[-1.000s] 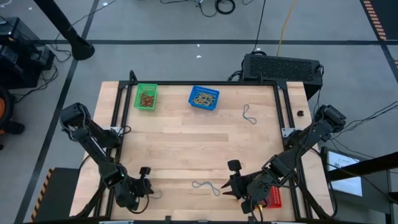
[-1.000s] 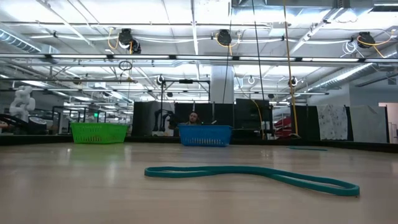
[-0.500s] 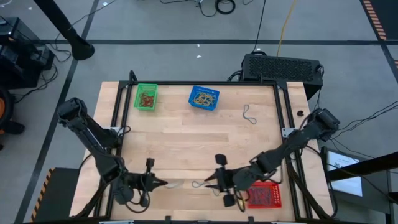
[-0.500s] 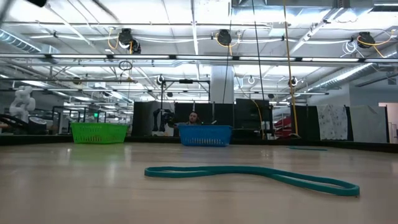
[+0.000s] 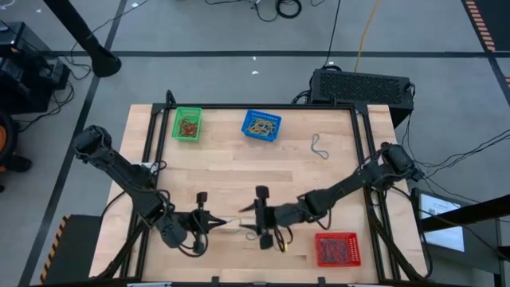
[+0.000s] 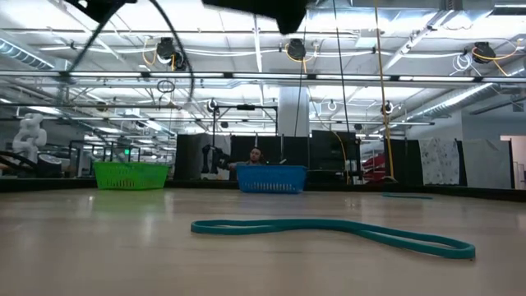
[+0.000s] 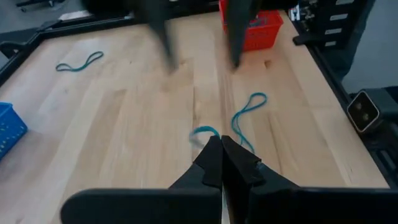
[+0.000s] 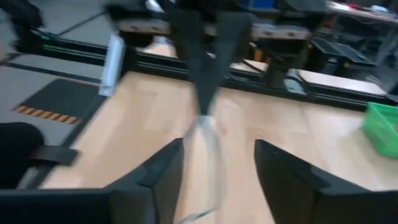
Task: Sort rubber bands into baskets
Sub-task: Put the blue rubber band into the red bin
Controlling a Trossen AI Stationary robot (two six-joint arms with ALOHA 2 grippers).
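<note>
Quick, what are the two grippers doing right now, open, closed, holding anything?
Left gripper: closed, tips at the teal rubber band; whether it grips it cannot be told.
Right gripper: open, holding nothing.

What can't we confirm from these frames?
- Red basket: absent from low view, outside its frame.
- Green basket and blue basket contents: hidden by their walls in low view.
- Right hand: motion blur in its wrist view smears what lies between the fingers.
</note>
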